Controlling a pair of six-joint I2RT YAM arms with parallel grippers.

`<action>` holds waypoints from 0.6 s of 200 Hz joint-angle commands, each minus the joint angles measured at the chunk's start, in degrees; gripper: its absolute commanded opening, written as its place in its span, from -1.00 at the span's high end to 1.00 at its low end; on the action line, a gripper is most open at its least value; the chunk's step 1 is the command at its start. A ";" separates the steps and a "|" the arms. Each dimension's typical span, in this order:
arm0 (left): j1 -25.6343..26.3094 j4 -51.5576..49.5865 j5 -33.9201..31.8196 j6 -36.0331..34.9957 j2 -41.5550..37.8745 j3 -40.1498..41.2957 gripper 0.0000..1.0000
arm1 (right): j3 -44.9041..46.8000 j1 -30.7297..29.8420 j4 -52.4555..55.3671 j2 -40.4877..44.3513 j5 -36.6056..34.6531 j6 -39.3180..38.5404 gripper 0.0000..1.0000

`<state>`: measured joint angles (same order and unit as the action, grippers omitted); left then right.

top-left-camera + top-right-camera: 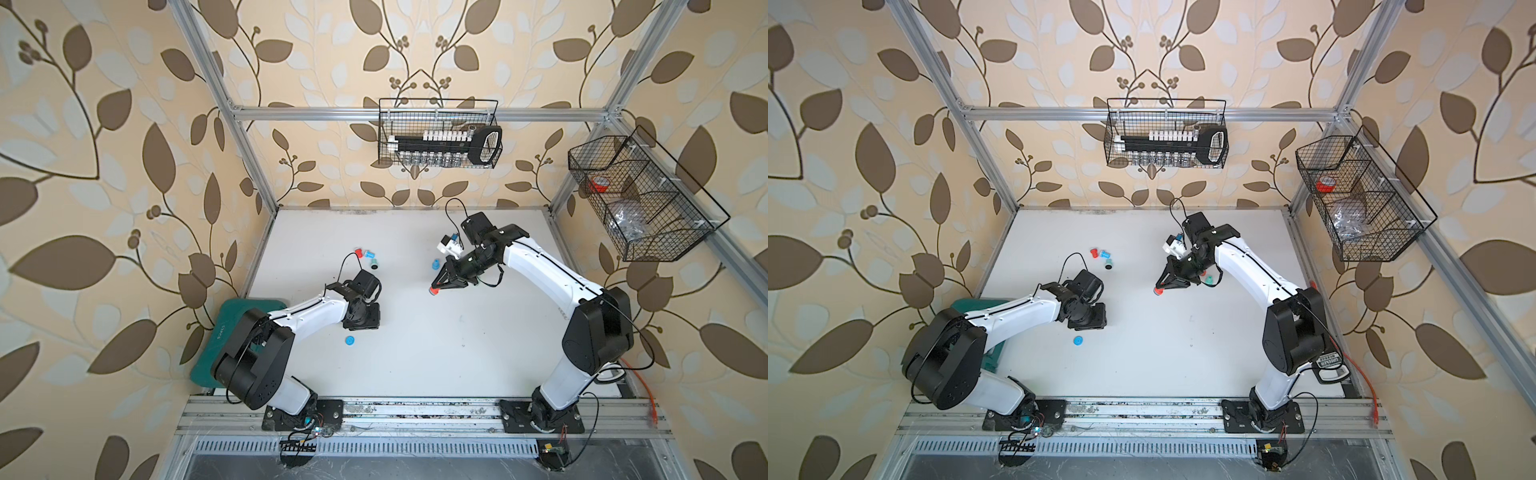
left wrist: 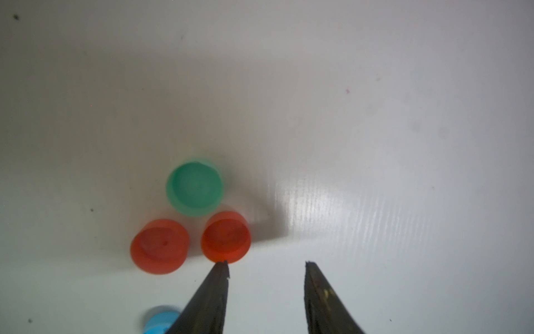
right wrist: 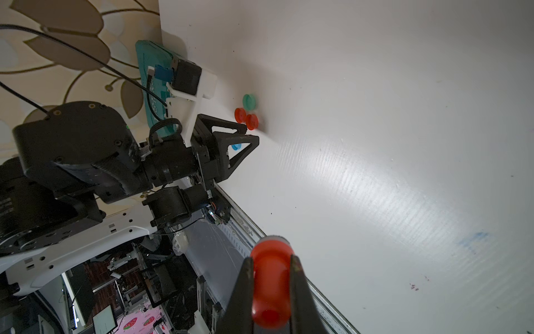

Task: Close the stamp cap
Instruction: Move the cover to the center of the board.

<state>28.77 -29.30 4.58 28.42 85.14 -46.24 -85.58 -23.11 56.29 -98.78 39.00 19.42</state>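
My right gripper (image 3: 271, 260) is shut on a red stamp (image 3: 270, 286), which it holds above the middle of the white table; the red stamp (image 1: 434, 291) shows in both top views. Two red caps (image 2: 226, 237) (image 2: 159, 245), a green cap (image 2: 195, 188) and a blue cap (image 2: 159, 321) lie on the table by my left gripper (image 2: 266, 263). That gripper points down, open and empty. One fingertip (image 2: 224, 267) sits at the edge of the nearer red cap. The blue cap (image 1: 350, 340) also shows in a top view.
Red, blue and teal stamps (image 1: 368, 255) stand in a cluster at the back left. A blue stamp (image 1: 436, 264) stands beside the right arm. A green pad (image 1: 232, 328) lies at the table's left edge. Wire baskets (image 1: 440, 133) (image 1: 640, 199) hang on the walls.
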 commanded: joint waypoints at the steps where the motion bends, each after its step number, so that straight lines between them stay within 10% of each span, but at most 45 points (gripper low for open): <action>1: -0.73 -0.49 0.87 -1.38 1.27 -2.06 0.10 | 0.94 0.25 -0.17 -1.00 0.64 -0.52 0.86; 120: 0.79 2.62 5.52 1.21 5.31 -2.05 0.15 | 0.57 1.14 -0.09 -1.13 0.88 -0.62 0.87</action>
<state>28.18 -27.66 7.70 27.73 89.65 -47.81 -85.30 -22.11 56.21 -98.78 39.00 19.40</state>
